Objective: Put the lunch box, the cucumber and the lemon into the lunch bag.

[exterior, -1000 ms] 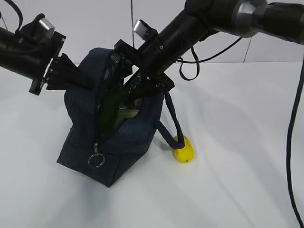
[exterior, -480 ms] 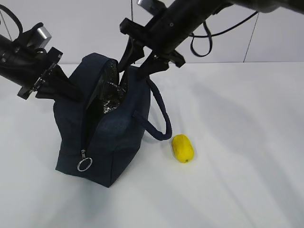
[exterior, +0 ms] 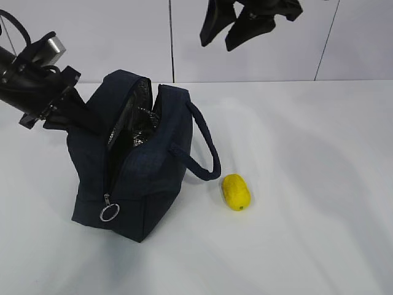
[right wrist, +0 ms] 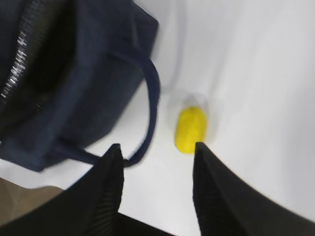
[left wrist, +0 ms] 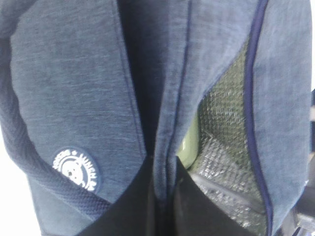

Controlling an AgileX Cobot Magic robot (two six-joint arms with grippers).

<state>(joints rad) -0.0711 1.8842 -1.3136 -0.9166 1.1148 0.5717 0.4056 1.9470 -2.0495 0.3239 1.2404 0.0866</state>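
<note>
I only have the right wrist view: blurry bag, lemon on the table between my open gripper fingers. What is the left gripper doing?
Observer: The left gripper is shut on the lunch bag, pinching the fabric at the edge of its opening; the left wrist view shows cloth clamped between its fingers.
Operator: Is the bag mouth open enough for a drop?
Observer: Yes, the zipper is undone and the silver lining shows in the exterior view.
Operator: Anything already inside?
Observer: The left wrist view shows something pale green against the lining; I cannot tell what.
Operator: How high is my gripper?
Observer: The right gripper hangs open and empty, well above the bag, with the lemon on the table right of the bag.
</note>
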